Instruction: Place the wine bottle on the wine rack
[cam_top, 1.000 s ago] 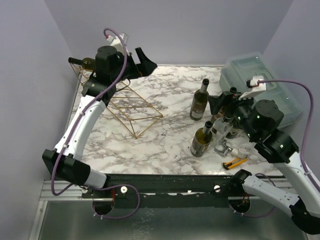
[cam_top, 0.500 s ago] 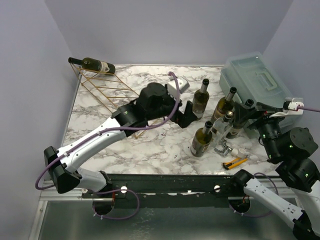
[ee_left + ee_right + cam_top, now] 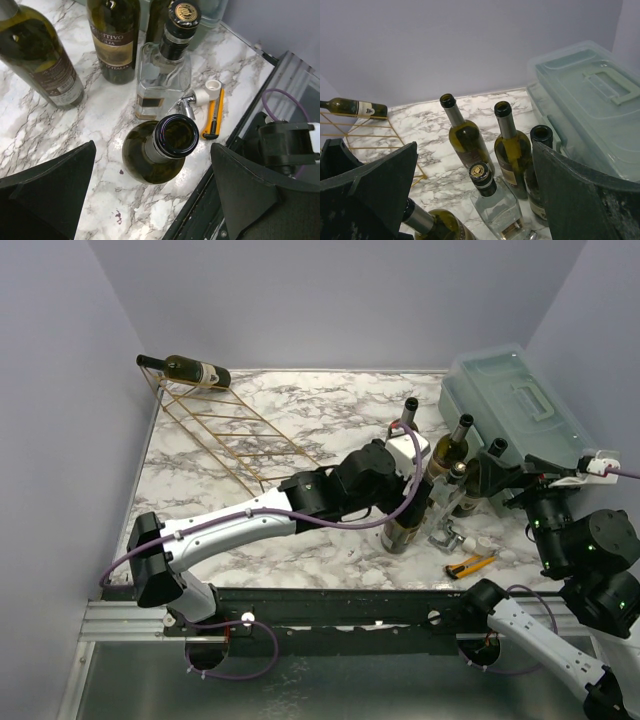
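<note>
The left claw (image 3: 152, 149) hangs spread wide over an uncorked dark green wine bottle (image 3: 137, 167). The bottle's open mouth shows between the two black fingers with a gap on either side, and nothing is pinched. That wine bottle stands upright near the front edge of a white, grey-veined marble table (image 3: 330, 405), just beside a clear glass bottle (image 3: 162, 80) with a black and gold cap. The right claw (image 3: 475, 150) is also spread wide and holds nothing, raised at the right side and facing the group of bottles. Three more green bottles (image 3: 464, 137) stand close together behind. A yellow utility knife (image 3: 215, 117) and a small white and chrome fitting (image 3: 202, 95) lie by the front edge, next to a dark rail. The gold wire wine rack (image 3: 240, 440) slants across the far left corner, well apart from the standing bottles, with bare marble between. A labelled bottle (image 3: 190, 370) lies across its top end. A translucent lidded box (image 3: 520, 400) sits closed at the far right, and its contents cannot be made out. Pale lilac walls enclose three sides.
</note>
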Controlling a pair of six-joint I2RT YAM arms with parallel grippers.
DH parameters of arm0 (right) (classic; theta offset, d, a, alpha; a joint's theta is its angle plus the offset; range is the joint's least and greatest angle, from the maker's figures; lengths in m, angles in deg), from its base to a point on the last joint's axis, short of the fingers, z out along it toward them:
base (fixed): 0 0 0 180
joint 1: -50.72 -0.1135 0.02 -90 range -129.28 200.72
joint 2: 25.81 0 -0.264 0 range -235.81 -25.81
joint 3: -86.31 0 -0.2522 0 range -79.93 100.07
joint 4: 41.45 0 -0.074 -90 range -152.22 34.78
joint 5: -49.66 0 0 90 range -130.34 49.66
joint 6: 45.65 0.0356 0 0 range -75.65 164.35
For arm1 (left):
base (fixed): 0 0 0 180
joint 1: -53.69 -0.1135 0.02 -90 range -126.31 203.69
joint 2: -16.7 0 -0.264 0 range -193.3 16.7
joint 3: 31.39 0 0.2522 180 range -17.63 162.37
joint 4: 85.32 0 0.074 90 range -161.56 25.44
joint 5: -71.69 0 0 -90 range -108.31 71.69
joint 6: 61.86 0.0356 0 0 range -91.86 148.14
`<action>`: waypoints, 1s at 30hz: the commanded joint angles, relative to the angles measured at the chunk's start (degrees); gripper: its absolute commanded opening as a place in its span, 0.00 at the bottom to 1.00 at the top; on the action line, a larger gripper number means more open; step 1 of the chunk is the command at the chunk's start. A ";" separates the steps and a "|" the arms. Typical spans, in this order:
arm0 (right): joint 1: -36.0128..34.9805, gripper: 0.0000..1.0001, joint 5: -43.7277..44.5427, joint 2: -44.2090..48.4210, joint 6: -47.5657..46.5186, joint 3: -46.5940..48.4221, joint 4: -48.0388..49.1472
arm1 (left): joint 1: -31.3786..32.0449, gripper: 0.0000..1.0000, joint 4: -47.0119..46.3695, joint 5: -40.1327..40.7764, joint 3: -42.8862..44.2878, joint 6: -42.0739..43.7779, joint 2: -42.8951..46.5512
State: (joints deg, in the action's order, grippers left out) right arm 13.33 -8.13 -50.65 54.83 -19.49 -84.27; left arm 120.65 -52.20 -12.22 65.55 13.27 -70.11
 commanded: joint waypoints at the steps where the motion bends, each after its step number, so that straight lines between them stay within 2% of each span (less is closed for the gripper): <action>1: 0.21 1.00 1.83 1.19 -0.57 -0.47 -2.17 | 1.86 0.99 -0.37 11.79 2.03 -3.36 -1.74; 12: 0.24 1.00 1.51 2.88 0.98 -0.32 -4.15 | 2.12 0.98 1.20 14.13 4.58 -7.30 -5.06; 20: 0.23 1.00 0.82 3.23 2.00 -0.22 -5.39 | 4.10 0.87 3.85 18.91 7.52 -8.25 -7.92; 30: 0.29 1.00 0.79 3.45 2.26 -0.22 -6.03 | 7.62 0.77 8.48 25.73 12.46 -5.13 -11.70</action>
State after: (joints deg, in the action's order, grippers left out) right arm 13.33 -7.80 -47.96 56.52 -19.49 -88.51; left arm 127.03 -46.63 8.41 75.71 6.54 -80.81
